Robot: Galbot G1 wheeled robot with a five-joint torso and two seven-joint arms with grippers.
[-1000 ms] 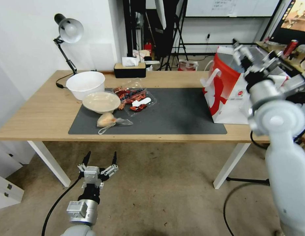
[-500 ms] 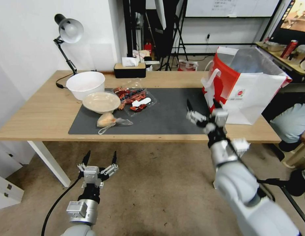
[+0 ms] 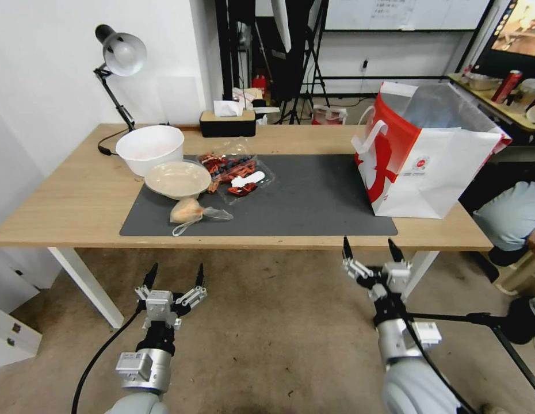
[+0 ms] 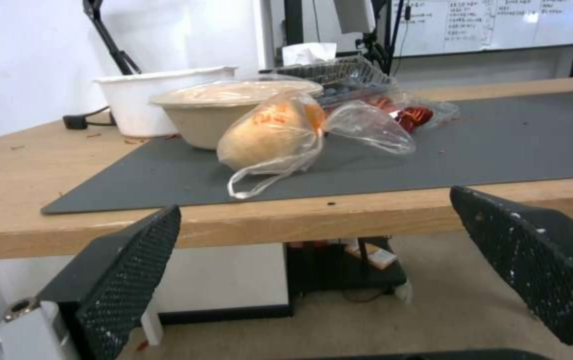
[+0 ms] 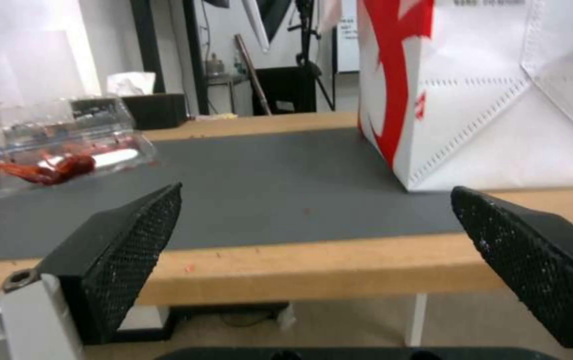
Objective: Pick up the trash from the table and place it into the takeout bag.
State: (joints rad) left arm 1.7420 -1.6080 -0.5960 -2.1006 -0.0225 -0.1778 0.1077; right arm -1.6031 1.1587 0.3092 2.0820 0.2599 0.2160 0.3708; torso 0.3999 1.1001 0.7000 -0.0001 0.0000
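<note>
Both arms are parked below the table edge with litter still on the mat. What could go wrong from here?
1. The knotted clear bag is soft with loose plastic tails; the left gripper, open below the table edge, might pinch only film and let it slip.
2. The beige bowl touches the clear clamshell tray and the white bowl, so lifting one may drag its neighbours.
3. The takeout bag is tall and far from the litter; the open right gripper could knock it over.

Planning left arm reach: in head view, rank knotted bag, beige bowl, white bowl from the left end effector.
1. knotted bag: near mat edge, closest to left end effector.
2. beige bowl: behind the bag, on the mat.
3. white bowl: farthest back, by the lamp.
</note>
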